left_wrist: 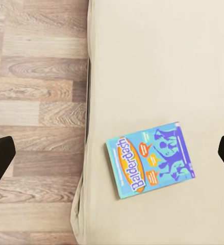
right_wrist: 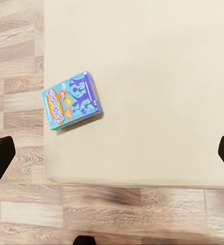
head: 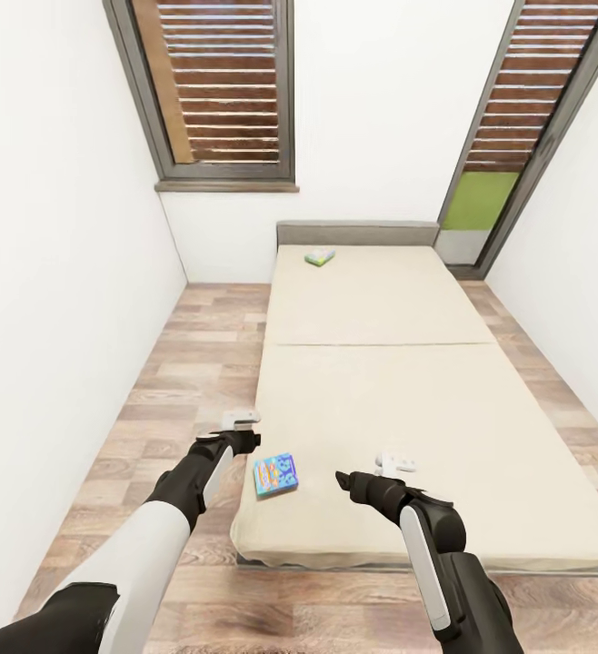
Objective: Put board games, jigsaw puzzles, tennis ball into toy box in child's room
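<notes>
Blue board game (head: 275,474) lies flat on the bed (head: 399,409) near its foot-end left corner, "Balderdash" readable in the left wrist view (left_wrist: 150,160). Second board game, white-green (head: 319,257), sits far up by the headboard — well apart from the first. Left gripper (head: 242,427) hangs at the bed's left edge, just beside the blue box, jaws wide, empty. Right gripper (head: 372,474) above the mattress, to the box's right — also wide, empty.
</notes>
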Controlling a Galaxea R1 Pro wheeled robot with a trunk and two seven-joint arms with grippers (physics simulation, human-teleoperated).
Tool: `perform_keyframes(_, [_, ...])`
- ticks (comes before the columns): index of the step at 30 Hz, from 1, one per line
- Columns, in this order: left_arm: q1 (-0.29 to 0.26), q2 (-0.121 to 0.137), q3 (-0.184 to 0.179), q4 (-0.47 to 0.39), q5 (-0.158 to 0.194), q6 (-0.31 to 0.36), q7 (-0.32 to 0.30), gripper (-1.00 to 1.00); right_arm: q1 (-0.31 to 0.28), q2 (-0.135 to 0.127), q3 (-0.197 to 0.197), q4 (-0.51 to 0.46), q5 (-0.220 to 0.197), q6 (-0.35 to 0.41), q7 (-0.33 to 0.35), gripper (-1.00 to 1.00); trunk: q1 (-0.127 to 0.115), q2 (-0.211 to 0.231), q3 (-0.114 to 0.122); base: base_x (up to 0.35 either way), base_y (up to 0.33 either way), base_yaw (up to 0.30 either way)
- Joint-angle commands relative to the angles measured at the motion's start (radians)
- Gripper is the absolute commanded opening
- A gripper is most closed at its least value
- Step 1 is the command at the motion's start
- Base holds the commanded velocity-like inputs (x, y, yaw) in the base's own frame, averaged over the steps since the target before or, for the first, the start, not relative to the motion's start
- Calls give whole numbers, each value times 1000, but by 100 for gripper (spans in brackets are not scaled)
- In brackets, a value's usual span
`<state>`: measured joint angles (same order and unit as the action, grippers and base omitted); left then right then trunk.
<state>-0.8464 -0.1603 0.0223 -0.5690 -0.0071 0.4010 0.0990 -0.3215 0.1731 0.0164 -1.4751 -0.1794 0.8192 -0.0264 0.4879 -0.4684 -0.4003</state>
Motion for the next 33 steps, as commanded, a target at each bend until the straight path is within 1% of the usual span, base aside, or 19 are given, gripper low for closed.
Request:
perform_keyframes(1, [0,0,2,-2,-1,4,2,100,-1,0,0,-1,-5,4,-3,100,0,-2,-3,0,0,0])
perform_keyframes(9, [0,0,2,-2,-1,-16,2,100,-1,0,0,3,-4,4,-3,100,0,-2,-16,0,0,0])
perform_keyframes(23, [0,1,2,-13,1,-16,-7,100,-1,1,0,5,-3,4,-3,100,0,-2,-39,0,0,0])
perform_keyframes(30, [0,0,2,-42,1,0,-6,100,-1,1,0,6,-4,4,-3,100,0,-2,-50,0,0,0])
perform_keyframes(33, [0,1,3,-75,1,28,-5,100,-1,1,0,6,-5,4,-3,100,0,-2,-55,0,0,0])
